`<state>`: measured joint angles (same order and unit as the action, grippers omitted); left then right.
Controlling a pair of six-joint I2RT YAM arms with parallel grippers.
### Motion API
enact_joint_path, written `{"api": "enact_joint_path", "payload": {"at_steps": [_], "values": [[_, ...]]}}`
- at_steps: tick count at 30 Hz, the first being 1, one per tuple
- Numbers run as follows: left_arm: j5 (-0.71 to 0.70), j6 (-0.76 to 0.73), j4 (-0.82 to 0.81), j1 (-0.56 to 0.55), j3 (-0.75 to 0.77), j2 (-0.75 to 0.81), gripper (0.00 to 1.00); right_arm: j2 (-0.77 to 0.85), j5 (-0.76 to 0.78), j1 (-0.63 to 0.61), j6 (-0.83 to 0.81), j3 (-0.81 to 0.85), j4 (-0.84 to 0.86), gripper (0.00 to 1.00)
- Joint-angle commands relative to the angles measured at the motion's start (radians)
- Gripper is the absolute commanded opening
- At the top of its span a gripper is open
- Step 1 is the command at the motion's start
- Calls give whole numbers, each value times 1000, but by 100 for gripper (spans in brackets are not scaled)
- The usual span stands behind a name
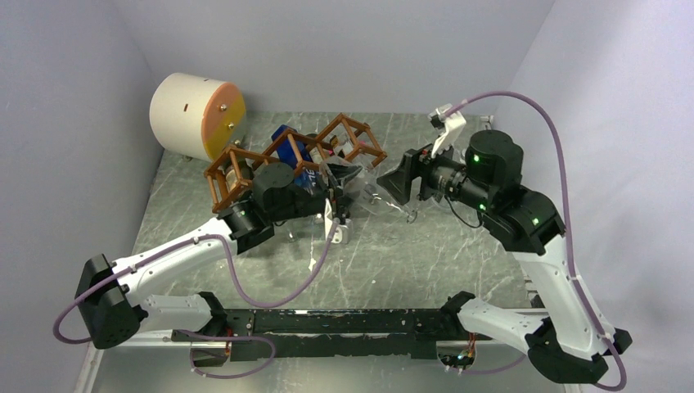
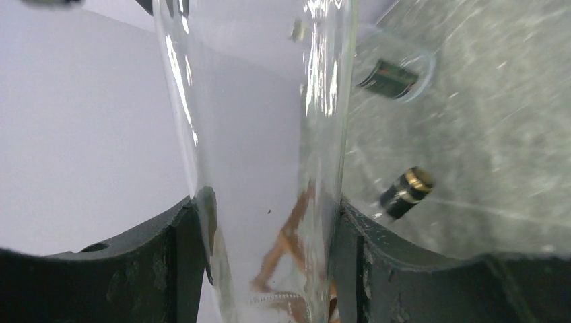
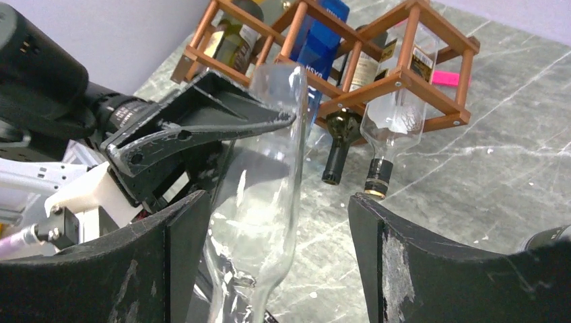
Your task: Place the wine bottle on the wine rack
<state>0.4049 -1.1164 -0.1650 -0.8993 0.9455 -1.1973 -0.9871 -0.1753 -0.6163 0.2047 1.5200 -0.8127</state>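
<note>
A clear glass wine bottle (image 1: pixel 360 195) is held in the air in front of the reddish-brown lattice wine rack (image 1: pixel 245 164). My left gripper (image 1: pixel 334 196) is shut on the bottle's body; in the left wrist view (image 2: pixel 269 208) both fingers press on the glass (image 2: pixel 256 121). My right gripper (image 1: pixel 391 187) is open at the bottle's neck end. In the right wrist view (image 3: pixel 279 202) the bottle (image 3: pixel 262 182) stands between its fingers, close to the left one, with a gap on the right. The rack (image 3: pixel 397 81) lies beyond.
The rack holds a blue bottle (image 3: pixel 323 40), a dark bottle (image 3: pixel 340 134) and a clear bottle (image 3: pixel 394 114), their necks pointing out over the grey table. A cream-and-orange drum (image 1: pixel 196 115) stands at the back left. Walls close in on both sides.
</note>
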Motion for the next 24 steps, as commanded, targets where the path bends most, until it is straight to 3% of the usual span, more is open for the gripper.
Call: {"api": "enact_joint_path", "payload": {"at_steps": [1,8,16,24], "values": [[-91,-323,-1,-1,111,-35,7,-34,-37,2,-46,38,-44,79],[-131,-461,17,-1,147,-73,7,-69,-65,2,-41,-35,-22,79],[-106,-473,-10,-1,132,-71,7,-97,-113,1,-32,-129,39,79],[-127,-458,6,-1,148,-83,7,-116,-103,1,-6,-164,87,71]]}}
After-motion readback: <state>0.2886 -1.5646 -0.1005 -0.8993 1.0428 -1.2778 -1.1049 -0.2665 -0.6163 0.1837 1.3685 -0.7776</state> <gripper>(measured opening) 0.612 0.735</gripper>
